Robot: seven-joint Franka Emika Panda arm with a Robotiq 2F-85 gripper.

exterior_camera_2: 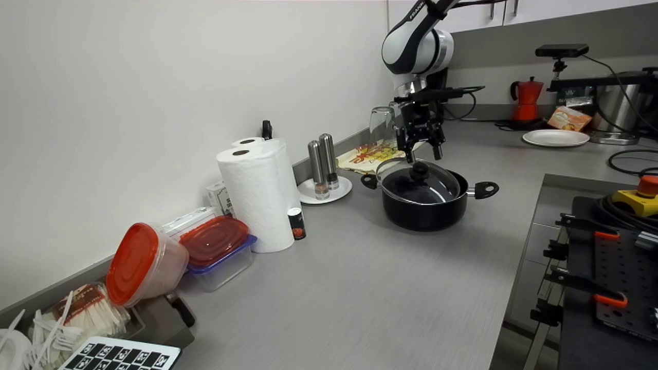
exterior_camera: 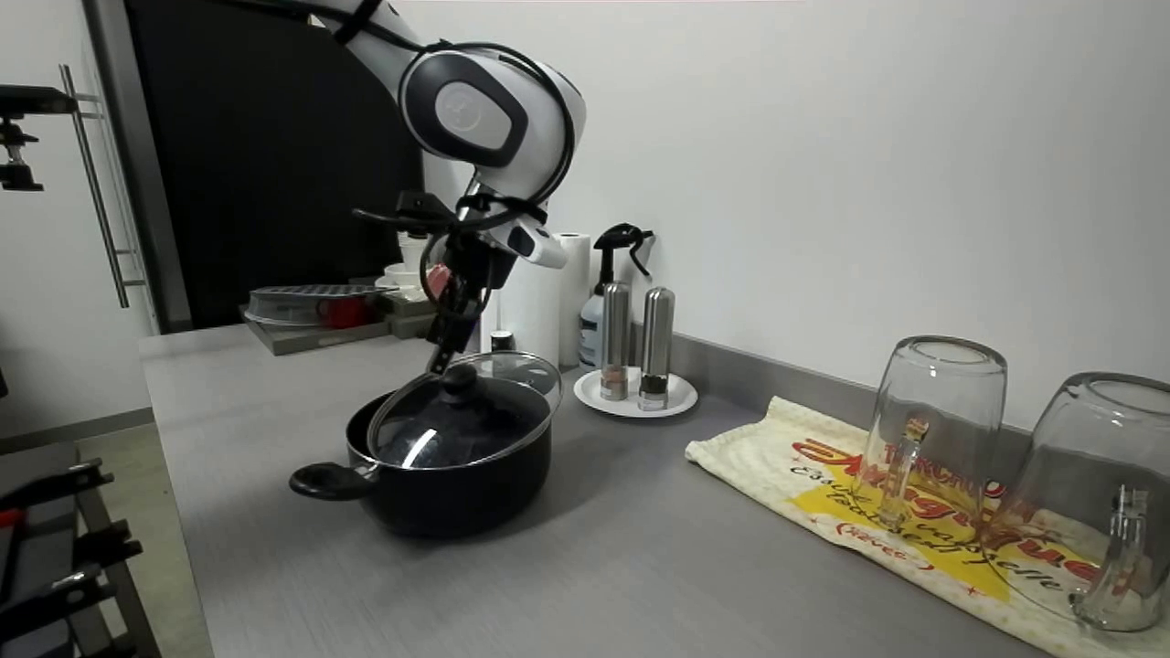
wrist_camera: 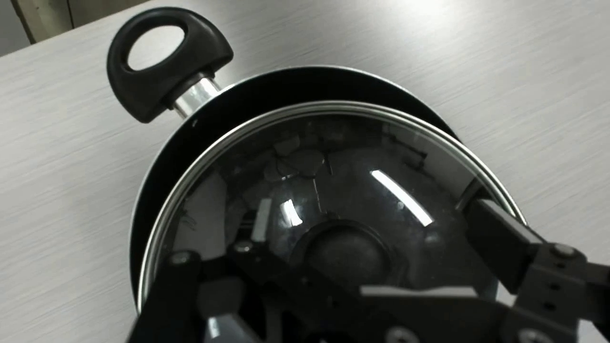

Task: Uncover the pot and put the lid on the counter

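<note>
Hanging over the lid (exterior_camera: 466, 422), the claw (exterior_camera_2: 424, 156) points downward with its fingers (wrist_camera: 498, 245) parted widely; nothing is gripped. The governing relation is that of claw to knob (exterior_camera_2: 419, 170). In the wrist view the knob lies between the fingers, nearer the one at that picture's left, and set back from the line of the tips toward the claw's body. Whether a fingertip touches the knob or the glass cannot be told. Being round, the lid presents no long axis. In judgement, the next step calls for a slight centring correction, then closure on the knob.

The lid rests askew on the pot (exterior_camera_2: 425, 216): a dark crescent of the interior shows beside the handle (wrist_camera: 183, 69) nearer the worktop's (exterior_camera_2: 360, 288) front edge, and the opposite side of the lid appears higher. A straight lift is advised; a dragged rim could catch and shift the pot.

Toward the wall (exterior_camera_2: 154, 77), a white plate (exterior_camera: 592, 393) bearing two metal mills (exterior_camera: 656, 338) stands near the pot and limits sideways travel. The best setting-down room appears to be the broad stretch of worktop extending from the pot past the paper towel rolls (exterior_camera_2: 257, 200), well inside the front edge.
</note>
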